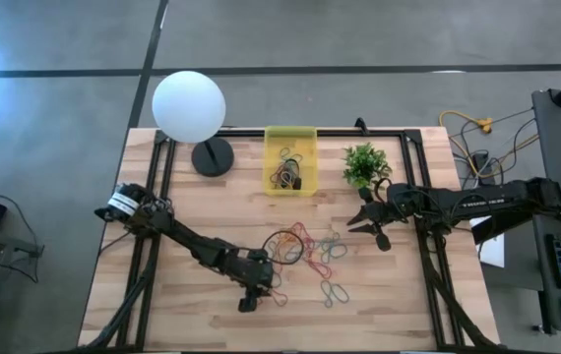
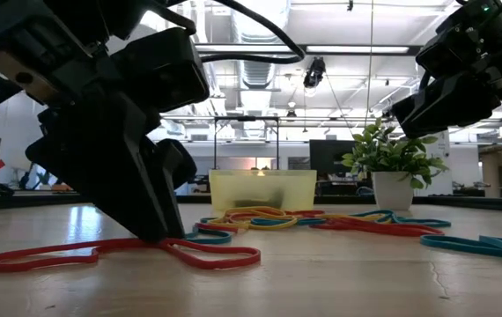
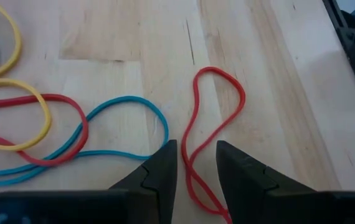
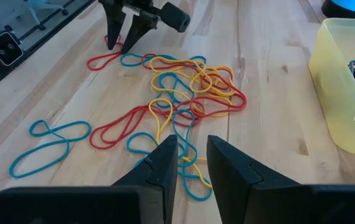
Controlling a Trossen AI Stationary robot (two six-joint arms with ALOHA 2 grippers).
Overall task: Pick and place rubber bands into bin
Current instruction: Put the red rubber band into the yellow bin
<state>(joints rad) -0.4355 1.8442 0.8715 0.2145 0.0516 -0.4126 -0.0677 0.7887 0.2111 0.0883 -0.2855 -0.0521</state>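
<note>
Red, yellow and blue rubber bands lie in a loose heap at mid-table. The yellow bin at the far edge holds a few bands. A single red band lies flat near the front edge. My left gripper slants down over this band, open, one finger on each side of its narrow middle and the tips down at the tabletop. My right gripper hangs open above the table to the right of the heap, with nothing between its fingers. My left gripper's fingers straddle the red band's narrow middle, slanting down from the table's left. The band lies flat and slack on the wood. I cannot tell whether either finger touches it.
A white globe lamp stands at the far left, and a small potted plant stands right of the bin. One blue band lies apart near the front, right of the left gripper. Black frame rails run along the table's sides.
</note>
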